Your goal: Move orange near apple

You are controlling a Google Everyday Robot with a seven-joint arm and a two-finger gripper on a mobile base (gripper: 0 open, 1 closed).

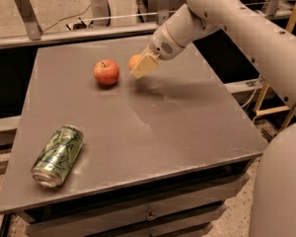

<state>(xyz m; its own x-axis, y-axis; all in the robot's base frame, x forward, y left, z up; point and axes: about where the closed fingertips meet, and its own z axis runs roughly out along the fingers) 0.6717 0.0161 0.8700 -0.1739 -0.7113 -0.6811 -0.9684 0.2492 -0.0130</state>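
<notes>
- Camera view, the only one: it looked down and across a grey tabletop (187, 132) from its near edge.
- A red apple (106, 72) with yellowish patches sat upright on the tabletop at about 11 o'clock from the centre, its short dark stem pointing up.
- The hand (138, 67) hung at about 12 o'clock from the tabletop's centre, at roughly 2 o'clock from the apple and near it without touching it.
- The hand was opening around the orange (133, 60): one pale, flat finger (145, 66) lay across the fruit's near side, and only the fruit's left part showed past it.
- The other finger was hidden behind the orange.
- The orange was thus just right of the apple, with a narrow strip of bare tabletop between the two fruits.
- Whether the orange touched the tabletop could not be told; a soft shadow (160, 89) lay on the surface at 5 o'clock from the hand.
- The white arm (227, 19) stretched in from 2 o'clock, over the tabletop's far right corner, and narrowed to a wrist right behind the hand.
- A green can (57, 155) lay on its side at about 8 o'clock, well apart from both fruits, its silver end turned toward the near left corner.
- Dark drawer fronts (148, 214) showed below the tabletop's near edge.
</notes>
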